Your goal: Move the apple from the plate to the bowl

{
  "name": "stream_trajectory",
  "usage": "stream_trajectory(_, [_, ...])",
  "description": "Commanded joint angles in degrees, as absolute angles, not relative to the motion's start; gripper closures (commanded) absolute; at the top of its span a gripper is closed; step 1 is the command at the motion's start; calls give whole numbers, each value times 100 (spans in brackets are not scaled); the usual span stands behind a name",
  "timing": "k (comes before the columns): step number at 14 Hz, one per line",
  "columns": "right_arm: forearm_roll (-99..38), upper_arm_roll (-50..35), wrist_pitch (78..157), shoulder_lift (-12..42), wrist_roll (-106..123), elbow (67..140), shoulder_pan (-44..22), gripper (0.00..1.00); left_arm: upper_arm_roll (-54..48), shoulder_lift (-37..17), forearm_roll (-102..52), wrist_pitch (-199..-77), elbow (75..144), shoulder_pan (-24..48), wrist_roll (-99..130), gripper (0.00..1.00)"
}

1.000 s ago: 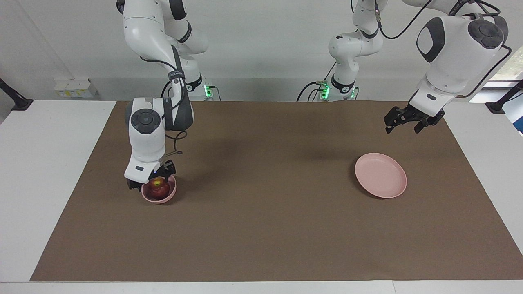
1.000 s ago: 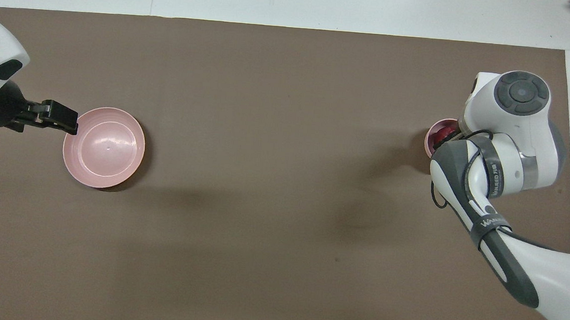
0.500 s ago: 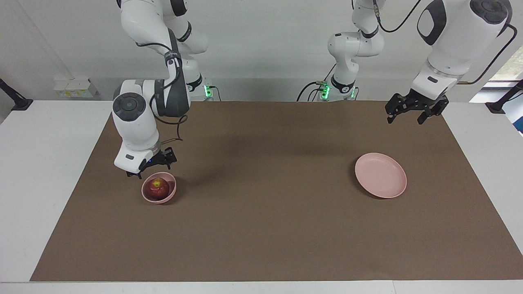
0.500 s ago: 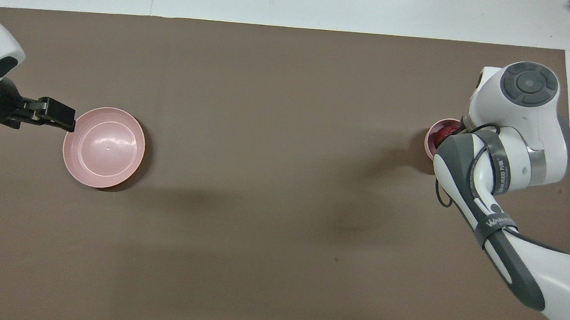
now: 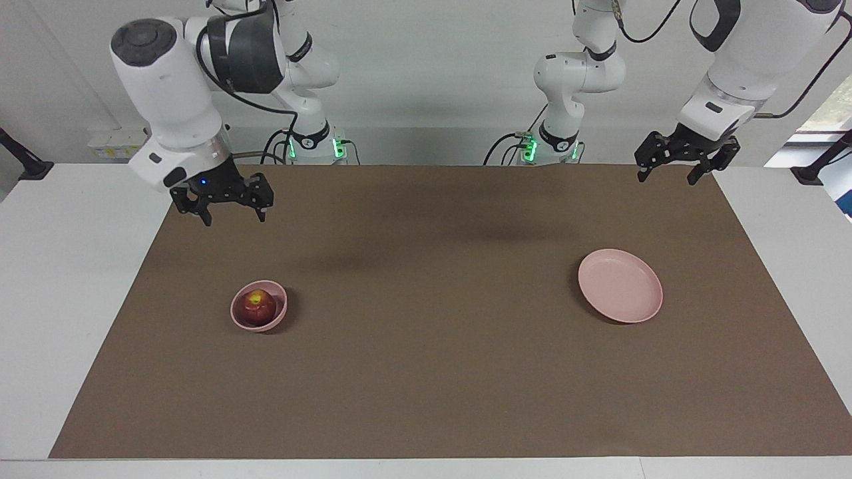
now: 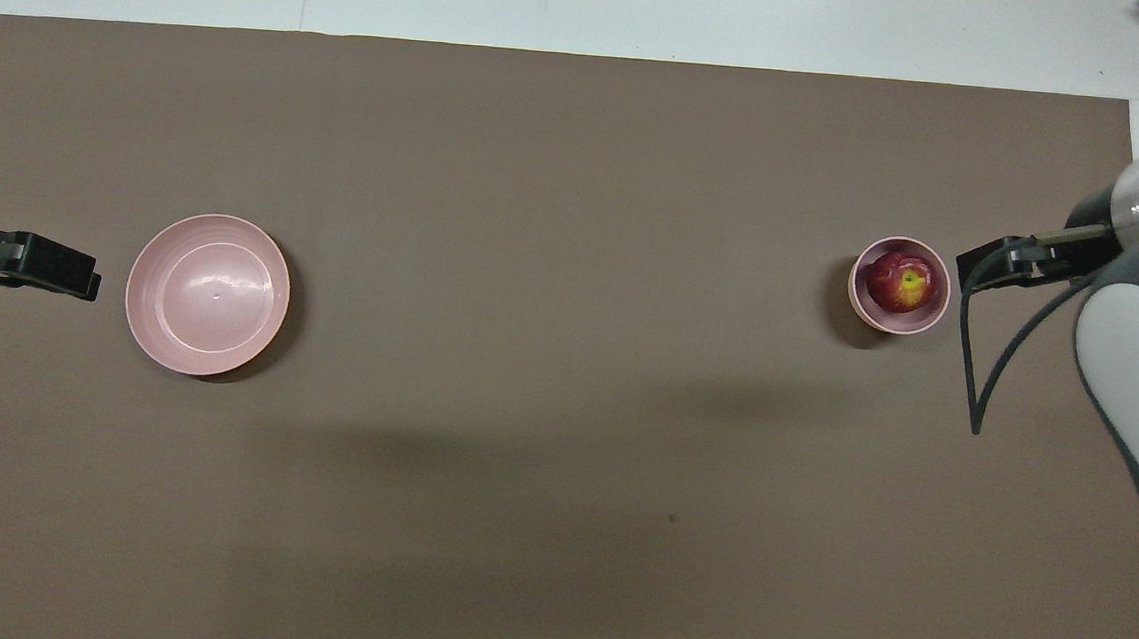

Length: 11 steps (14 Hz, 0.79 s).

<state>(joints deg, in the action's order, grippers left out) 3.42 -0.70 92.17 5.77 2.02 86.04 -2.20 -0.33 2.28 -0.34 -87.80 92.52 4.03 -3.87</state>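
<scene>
White table (image 5: 60, 279) against a pale wall, brown mat (image 5: 439, 372) covering most of the top. Count: one apple, one bowl, one plate, two arms.

Apple (image 5: 257, 305) dark red, yellow patch up top, sits inside the bowl (image 5: 280, 314), a small deep pink one toward the right arm's end of the mat. In the overhead view the apple (image 6: 901, 281) fills most of the bowl (image 6: 860, 305). Plate (image 5: 620, 285) is wide, flat, pink, holds nothing, sits toward the left arm's end, well apart from the bowl. Overhead shows the plate (image 6: 207, 294) bare inside.

Right gripper (image 5: 231, 211) is raised over the mat near its edge at the right arm's end, jaws apart, nothing in them, clear of the bowl. Left gripper (image 5: 671, 175) is up over the mat at its own end, jaws apart, holding nothing, not over the plate.

Nothing lies between bowl and plate but bare mat. A cable (image 6: 973, 348) loops down from the right arm.
</scene>
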Motion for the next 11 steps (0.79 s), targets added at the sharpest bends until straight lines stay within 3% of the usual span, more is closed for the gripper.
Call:
stream_trajectory(1, [19,-62,8905,378,18,8666,-45,0,-9,307,-97,-8622,9255,510,-431,0])
stream_trajectory(9, [-89,79,8948,80,-703,8982,-44,0,-26,369,-97,-8587,9308,536,-439,0])
stream_trajectory(11, [-70,97,9008,-218,-686,9332,-105,0,-44,369,-97,-8569,9308,545,-448,0])
